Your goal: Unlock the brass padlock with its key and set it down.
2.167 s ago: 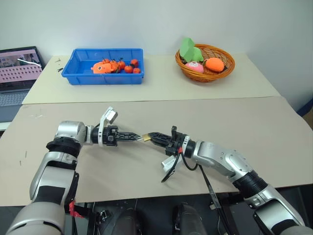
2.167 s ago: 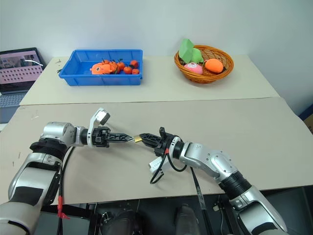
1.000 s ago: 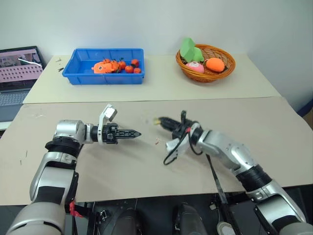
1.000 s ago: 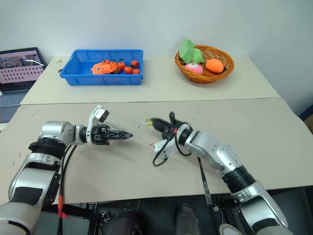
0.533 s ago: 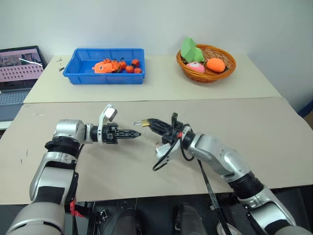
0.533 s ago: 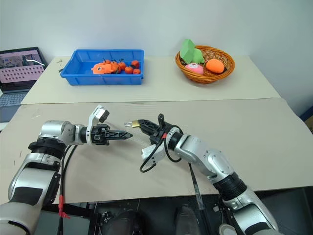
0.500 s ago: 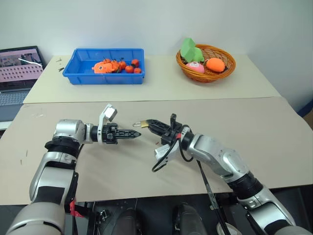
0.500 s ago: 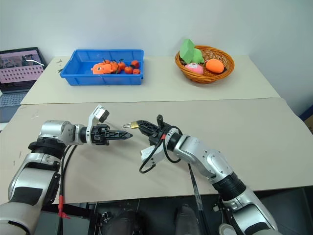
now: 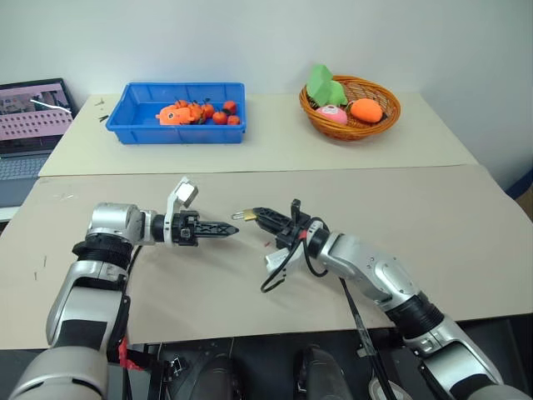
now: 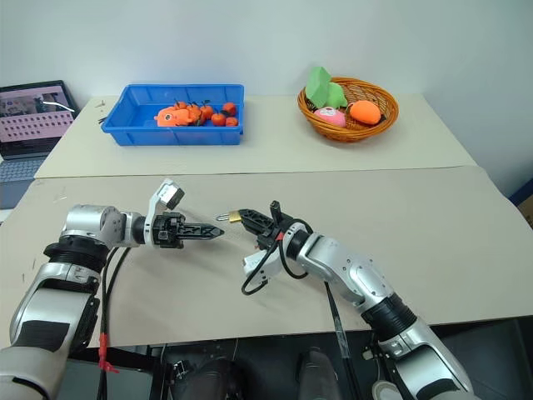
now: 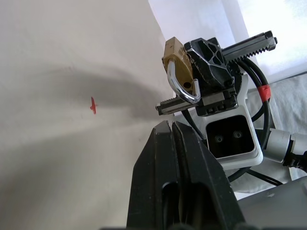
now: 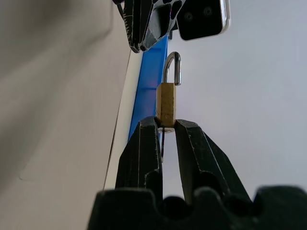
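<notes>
The brass padlock (image 12: 166,103) is pinched by its body between the fingertips of my right gripper (image 9: 256,214), held above the table near its middle. Its silvery shackle (image 12: 173,67) stands sprung open, with one leg free of the body. A small silvery bit shows under the body between the fingers; I cannot tell whether it is the key. My left gripper (image 9: 234,227) is shut with nothing visible in it. It points right at the padlock (image 11: 174,56), a short gap away.
At the back of the table (image 9: 433,200) stand a blue bin (image 9: 185,125) of orange toys and a wicker basket (image 9: 350,117) of toy food. A laptop (image 9: 29,117) sits at the far left. A black cable loop (image 9: 279,267) hangs under my right wrist.
My right gripper, still holding the padlock, has backed away from the left gripper's tip and come near it again. The left arm has stayed put.
</notes>
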Robot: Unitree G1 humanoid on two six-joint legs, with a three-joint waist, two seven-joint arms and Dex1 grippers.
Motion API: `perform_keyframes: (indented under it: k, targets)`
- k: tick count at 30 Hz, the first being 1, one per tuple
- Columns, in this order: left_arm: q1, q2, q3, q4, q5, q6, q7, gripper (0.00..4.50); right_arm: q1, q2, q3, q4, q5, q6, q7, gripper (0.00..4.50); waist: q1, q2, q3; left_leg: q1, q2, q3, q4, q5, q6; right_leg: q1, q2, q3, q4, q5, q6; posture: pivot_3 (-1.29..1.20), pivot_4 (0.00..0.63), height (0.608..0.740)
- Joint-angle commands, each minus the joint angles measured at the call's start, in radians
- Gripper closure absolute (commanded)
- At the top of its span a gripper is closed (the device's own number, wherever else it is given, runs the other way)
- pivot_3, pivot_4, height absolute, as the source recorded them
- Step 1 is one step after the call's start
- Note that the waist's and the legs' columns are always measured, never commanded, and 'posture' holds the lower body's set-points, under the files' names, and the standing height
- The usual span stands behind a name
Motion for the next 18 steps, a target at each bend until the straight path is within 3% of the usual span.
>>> perform_keyframes:
  k: [1,18]
  targets:
    - [-0.011,0.012,0.025,-0.021,-0.019,0.004,-0.001,4.39,0.003,0.003,-0.002,-0.040,0.005,-0.006,-0.013,4.40,0.000,0.000,0.000,0.000,0.000,0.000,0.000,0.000,0.000,0.000,0.000,0.000,0.000,0.000,0.000,0.00,0.150,0.676]
    - [-0.015,0.003,0.027,-0.009,-0.018,-0.006,0.006,4.39,0.032,-0.009,0.019,-0.047,-0.007,-0.015,-0.010,4.40,0.000,0.000,0.000,0.000,0.000,0.000,0.000,0.000,0.000,0.000,0.000,0.000,0.000,0.000,0.000,0.00,0.150,0.676]
